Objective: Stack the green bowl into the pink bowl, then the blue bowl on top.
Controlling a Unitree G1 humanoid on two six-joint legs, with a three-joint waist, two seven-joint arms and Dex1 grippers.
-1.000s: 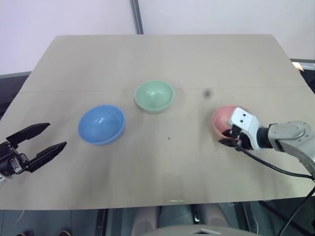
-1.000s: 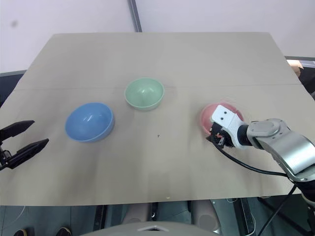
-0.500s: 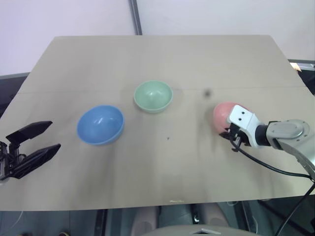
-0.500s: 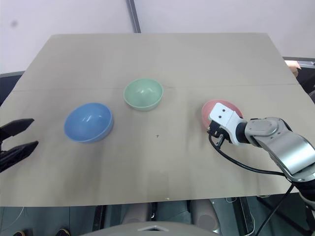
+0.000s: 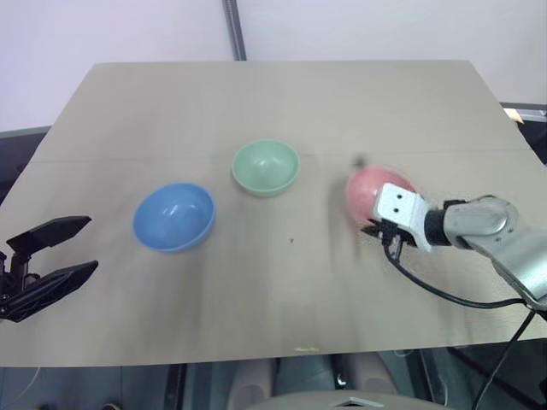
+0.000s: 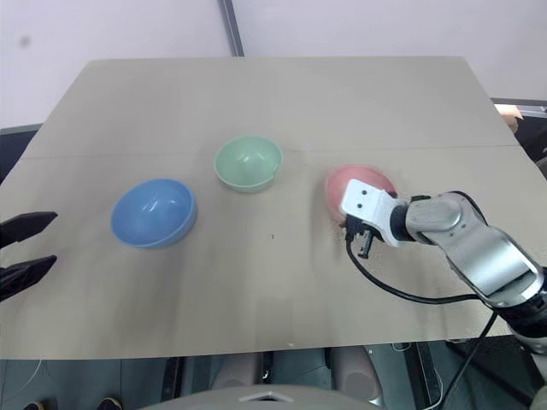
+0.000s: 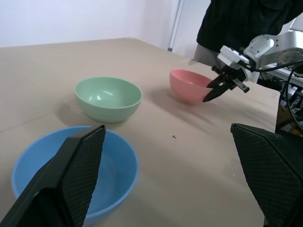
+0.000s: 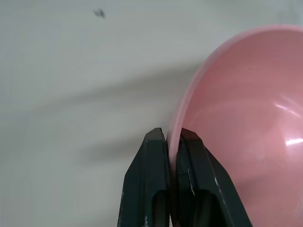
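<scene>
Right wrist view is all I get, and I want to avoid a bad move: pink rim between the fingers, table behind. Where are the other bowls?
Observer: The green bowl stands upright just to the robot's left of the pink bowl, apart from it.
Operator: And the blue one?
Observer: The blue bowl sits further left and nearer the robot, upright, empty.
Operator: Is the left arm in the way?
Observer: No. The left gripper hangs open off the table's left edge, holding nothing.
</scene>
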